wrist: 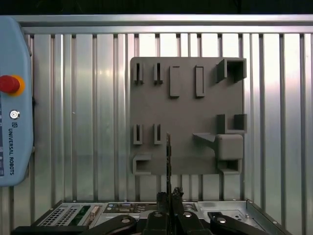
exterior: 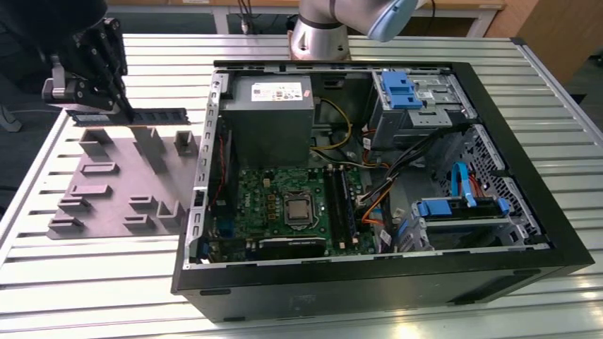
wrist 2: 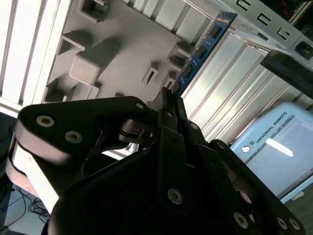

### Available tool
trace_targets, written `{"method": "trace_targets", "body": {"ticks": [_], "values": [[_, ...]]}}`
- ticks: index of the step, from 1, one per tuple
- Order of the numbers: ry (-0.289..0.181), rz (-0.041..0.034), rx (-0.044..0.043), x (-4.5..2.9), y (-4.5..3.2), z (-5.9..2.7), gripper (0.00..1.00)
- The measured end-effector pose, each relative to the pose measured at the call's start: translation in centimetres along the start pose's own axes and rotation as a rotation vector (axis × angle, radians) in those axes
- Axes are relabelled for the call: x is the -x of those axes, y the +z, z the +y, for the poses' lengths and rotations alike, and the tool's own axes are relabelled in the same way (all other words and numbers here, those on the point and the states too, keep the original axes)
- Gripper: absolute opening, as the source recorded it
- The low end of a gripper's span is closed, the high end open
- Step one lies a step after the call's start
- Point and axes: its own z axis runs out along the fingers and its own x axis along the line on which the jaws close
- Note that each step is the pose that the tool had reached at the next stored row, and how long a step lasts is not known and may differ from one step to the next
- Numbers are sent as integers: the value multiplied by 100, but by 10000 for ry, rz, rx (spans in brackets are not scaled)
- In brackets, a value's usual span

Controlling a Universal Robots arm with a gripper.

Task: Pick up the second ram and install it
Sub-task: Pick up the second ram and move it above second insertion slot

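Observation:
My gripper (exterior: 121, 107) hangs above the far end of the grey fixture plate (exterior: 123, 191) at the exterior view's left. It is shut on the second ram (exterior: 158, 115), a slim dark board that sticks out level from the fingers toward the computer case (exterior: 377, 282). In the second wrist view the second ram (wrist 2: 200, 51) runs from the gripper (wrist 2: 168, 98) out over the plate's edge, its black chips showing. In the first wrist view the second ram (wrist: 168, 156) is seen edge-on above the fixture plate (wrist: 186, 98), held in the gripper (wrist: 169, 197).
The open computer case lies on the slatted metal table (exterior: 94, 282), with the motherboard (exterior: 282, 205) and its long black slots (exterior: 339, 201) facing up. A teach pendant (wrist: 14, 127) lies on the table beside the plate. The arm's base (exterior: 318, 35) stands behind the case.

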Motion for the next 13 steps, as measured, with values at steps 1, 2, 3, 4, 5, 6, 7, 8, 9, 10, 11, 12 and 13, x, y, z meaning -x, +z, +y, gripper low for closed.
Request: {"method": "trace_targets", "body": {"ticks": [1,2,3,4,5,6,7,8,9,10,11,12,13], "values": [[0,0,-1,0,0,-21,14],[0,-1,-1,1,1,-38,14],[0,0,0,1,0,-54,14],[0,0,0,1,0,-69,14],[0,0,0,2,1,-83,14],[0,-1,0,2,1,-94,14],[0,0,0,2,1,-103,14],[0,0,0,3,1,-112,14],[0,0,0,3,0,-122,14],[0,0,0,3,0,-134,14],[0,0,0,3,1,-145,14],[0,0,0,3,0,-156,14],[0,0,0,4,0,-167,14]]}}
